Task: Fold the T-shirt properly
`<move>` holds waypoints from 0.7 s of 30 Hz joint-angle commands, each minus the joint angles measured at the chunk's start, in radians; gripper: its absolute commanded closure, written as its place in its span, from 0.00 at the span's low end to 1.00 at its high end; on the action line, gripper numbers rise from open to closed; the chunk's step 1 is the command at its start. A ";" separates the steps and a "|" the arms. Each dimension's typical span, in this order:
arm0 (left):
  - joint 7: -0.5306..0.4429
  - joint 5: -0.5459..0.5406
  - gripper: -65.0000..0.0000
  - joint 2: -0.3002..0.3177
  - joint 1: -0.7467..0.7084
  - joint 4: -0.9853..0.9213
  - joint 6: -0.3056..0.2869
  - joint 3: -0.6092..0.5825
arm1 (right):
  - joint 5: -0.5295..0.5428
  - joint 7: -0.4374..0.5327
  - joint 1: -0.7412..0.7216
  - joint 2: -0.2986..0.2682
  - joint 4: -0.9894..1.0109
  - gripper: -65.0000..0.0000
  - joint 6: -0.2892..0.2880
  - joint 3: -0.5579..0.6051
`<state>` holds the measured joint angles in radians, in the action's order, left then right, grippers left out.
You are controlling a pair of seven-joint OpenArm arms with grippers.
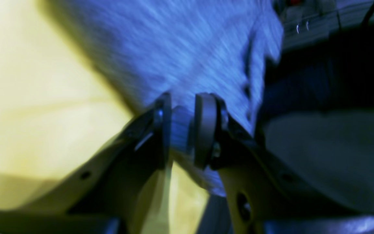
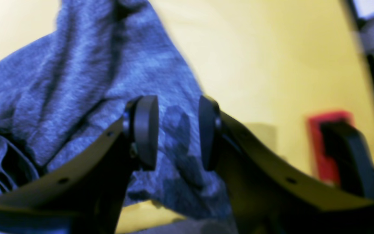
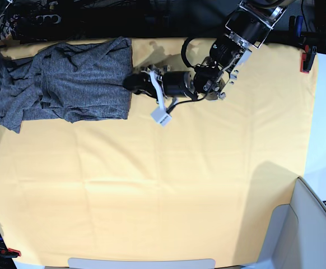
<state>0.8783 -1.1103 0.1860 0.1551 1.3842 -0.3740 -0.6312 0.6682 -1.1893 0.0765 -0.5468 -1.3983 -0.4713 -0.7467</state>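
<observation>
t-shirt [image 3: 62,84]: heathered charcoal-grey knit, rumpled and bunched, lying along the far left part of the yellow table cloth [image 3: 168,185], its right hem straight and close to the cloth's far edge.
left gripper [image 1: 182,130]: stretched out over the cloth from the base view's right, its tip at the shirt's right edge. in the blurred left wrist view the two pads stand a little apart with the grey fabric showing in the gap; they do not pinch it, but whether they straddle it, i cannot tell.
right gripper [image 2: 178,131]: jaws clearly parted, pads not pressing anything; the grey shirt lies behind and below the gap, with nothing held. in the base view this arm is barely seen at the far left edge.
red clamp [image 3: 306,60]: on the cloth's right edge, well apart from the shirt.
</observation>
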 commanded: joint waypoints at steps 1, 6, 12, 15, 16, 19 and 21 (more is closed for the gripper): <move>-0.014 -0.023 0.80 -0.001 0.019 0.031 -0.007 0.020 | 0.003 0.016 -0.022 -0.052 0.014 0.68 -0.017 -0.010; -0.012 -0.023 0.80 0.002 0.018 0.080 -0.007 0.053 | 0.003 0.018 -0.079 -0.103 0.127 0.68 -0.103 -0.003; -0.011 -0.023 0.80 0.002 0.018 0.079 -0.007 0.061 | 0.002 0.016 -0.105 -0.170 0.195 0.68 -0.108 -0.003; -0.011 -0.023 0.80 0.002 0.018 0.080 -0.007 0.060 | 0.002 0.016 -0.123 -0.175 0.270 0.68 -0.109 -0.003; -0.011 -0.023 0.80 0.002 0.018 0.080 -0.007 0.060 | 0.002 0.016 -0.131 -0.175 0.302 0.68 -0.111 0.000; -0.011 -0.023 0.80 0.002 0.018 0.080 -0.007 0.060 | 0.002 0.042 -0.154 -0.172 0.366 0.68 -0.111 0.063; -0.011 -0.023 0.80 0.002 0.018 0.080 -0.007 0.060 | 0.002 0.102 -0.156 -0.170 0.383 0.68 -0.111 0.143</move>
<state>0.8860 -1.1103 0.1909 0.1551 1.4467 -0.3676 -0.5747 0.6540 -1.0904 -0.0616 -0.6956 -1.0027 -0.5728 -0.5987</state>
